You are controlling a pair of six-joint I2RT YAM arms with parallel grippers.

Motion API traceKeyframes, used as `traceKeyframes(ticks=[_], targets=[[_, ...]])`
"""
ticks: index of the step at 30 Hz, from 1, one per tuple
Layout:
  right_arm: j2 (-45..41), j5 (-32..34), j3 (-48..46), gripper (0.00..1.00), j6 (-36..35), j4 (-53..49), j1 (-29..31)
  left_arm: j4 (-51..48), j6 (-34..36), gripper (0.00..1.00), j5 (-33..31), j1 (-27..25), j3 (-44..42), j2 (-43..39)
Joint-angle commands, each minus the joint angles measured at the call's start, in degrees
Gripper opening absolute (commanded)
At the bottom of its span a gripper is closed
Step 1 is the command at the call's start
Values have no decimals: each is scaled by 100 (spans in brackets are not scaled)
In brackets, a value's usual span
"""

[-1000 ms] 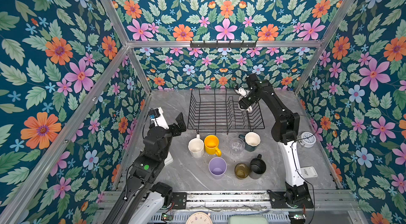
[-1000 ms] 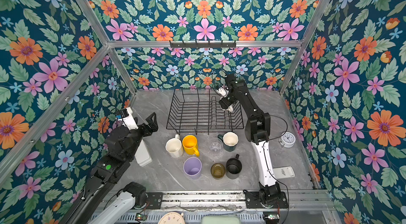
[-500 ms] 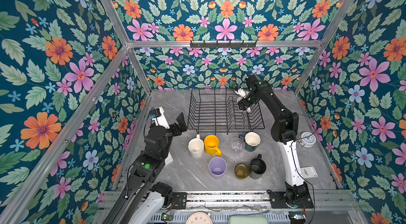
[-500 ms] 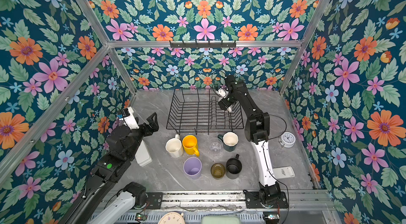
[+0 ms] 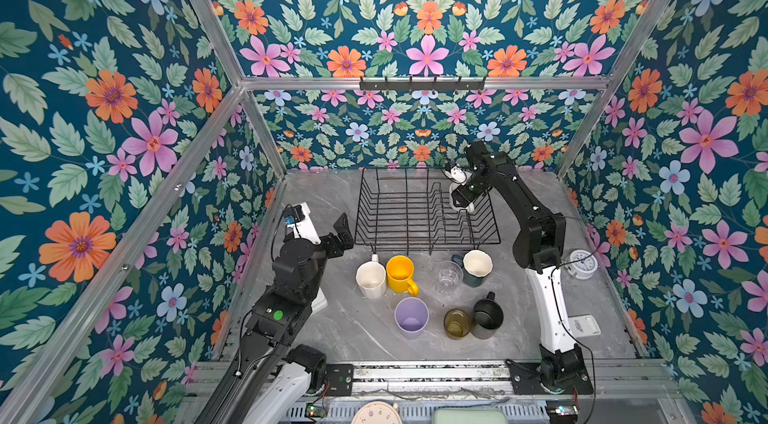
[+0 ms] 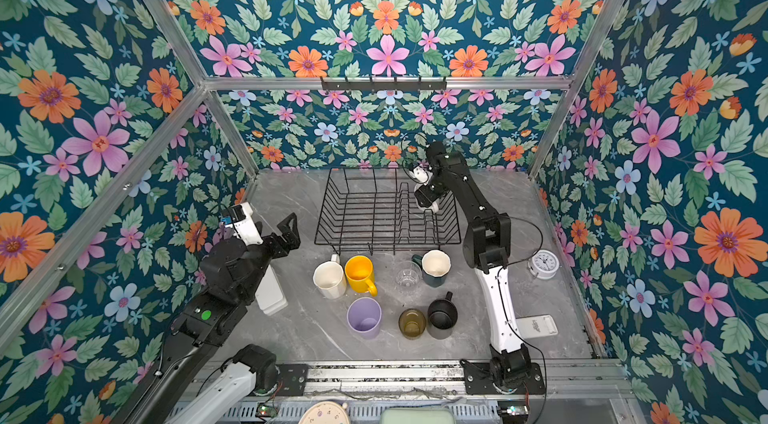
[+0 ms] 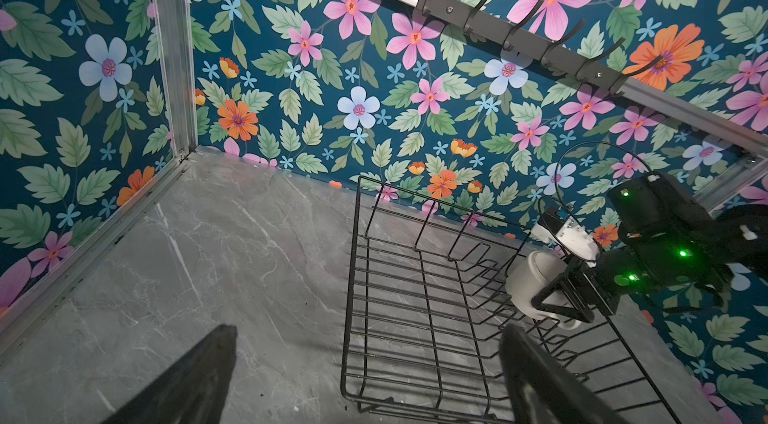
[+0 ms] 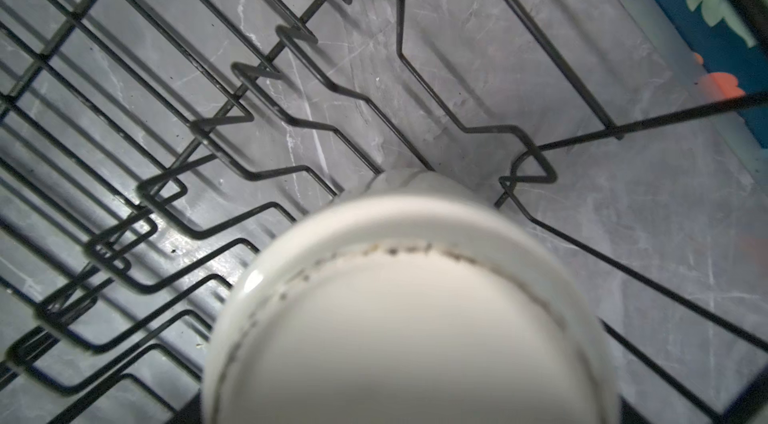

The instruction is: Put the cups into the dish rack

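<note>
Nearest the front edge of the grey marbled tabletop (image 5: 332,330) stand three cups in a row: the lilac tumbler (image 5: 411,317), the amber glass (image 5: 456,323) and, close against it, the black mug (image 5: 486,316) with its handle turned toward the back. Behind them runs a second row of four, all upright: a white mug (image 5: 370,280) and the yellow mug (image 5: 401,273) side by side, then the clear glass (image 5: 448,276) and the dark green mug (image 5: 476,267), pale inside, just beside each other. Off to the right of that row, near the right arm's lower link, sits a small round white alarm clock (image 5: 582,264). To the left of the row, the left gripper (image 7: 368,328) hangs above bare tabletop by the near left corner of the dish rack (image 5: 428,241), its fingers (image 7: 199,372) spread wide with nothing between them. The black wire rack itself sits beyond the second row, toward the back wall. Low inside its far right part, among the upright dividers, is an inverted white mug (image 7: 524,284), base turned up toward the right wrist camera. The right gripper (image 7: 540,297) reaches down over it with a finger on either side of the mug's body. Whether they press on it or stand loose cannot be told, nor whether the mug rests on the wires. Farthest back, a narrow black hook rail (image 5: 422,84) runs along the frame bar high on the back wall.
</note>
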Motion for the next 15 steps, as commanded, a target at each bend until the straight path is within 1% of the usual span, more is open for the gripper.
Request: traceKeyframes(ticks=[1,3,6,10,15], targets=[[-143,-119,10,65,-18,9,7,99,-45,100,-3,10,15,-10],[-218,-133,-8,61,-54,5,8,91,-48,100,-2,10,19,-17],[-358,-162,-73,58,-154,-39,8,90,-53,100,2,9,19,-27],[-586,-119,-379,55,-356,41,11,90,-48,100,1,9,12,-36],[-708,-98,-620,55,-388,126,-14,108,-39,100,25,8,4,-10]])
